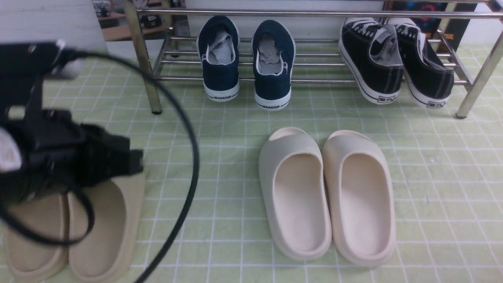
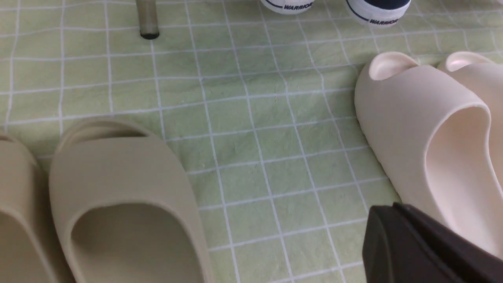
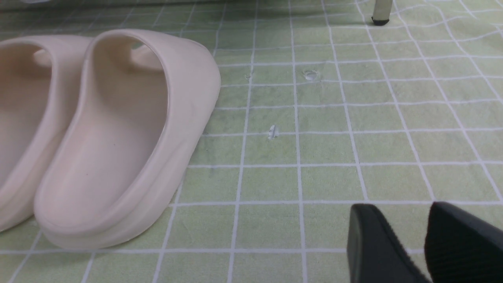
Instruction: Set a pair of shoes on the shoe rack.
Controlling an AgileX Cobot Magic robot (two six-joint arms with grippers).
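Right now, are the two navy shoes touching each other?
Apart. The front view shows bare rack rods between the left navy shoe and the right navy shoe.

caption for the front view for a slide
Navy shoes and black sneakers sit on the chrome shoe rack; cream slides and beige slides lie on the green cloth.

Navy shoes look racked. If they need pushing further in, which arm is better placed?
Left, probably. The left gripper sits on the navy shoes' side, and its wrist view shows their heels. The right gripper is out of the front view, beside the cream slides.
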